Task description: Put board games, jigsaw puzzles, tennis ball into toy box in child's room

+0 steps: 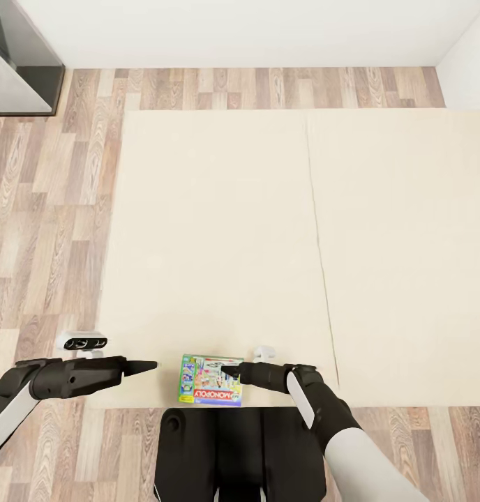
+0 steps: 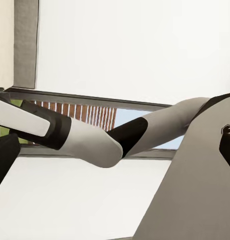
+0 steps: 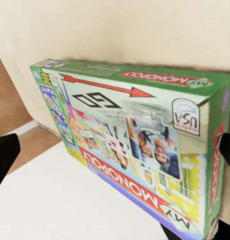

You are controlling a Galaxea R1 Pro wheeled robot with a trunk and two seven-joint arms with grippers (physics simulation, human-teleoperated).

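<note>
The Monopoly board game (image 1: 211,381) lies flat at the near edge of the cream bed (image 1: 268,230), directly under the right gripper (image 1: 229,371); in the right wrist view the box (image 3: 145,150) sits between that gripper's spread, released fingers (image 3: 4,155). The left gripper (image 1: 148,364) hovers just beside the box over the same bed edge; whether it is clenched I cannot tell. Farther off lie wood floor (image 1: 51,209) and a white wall (image 1: 247,31).

Wood plank floor (image 1: 51,209), white wall (image 1: 233,31), dark cabinet (image 1: 20,63) in corner
</note>
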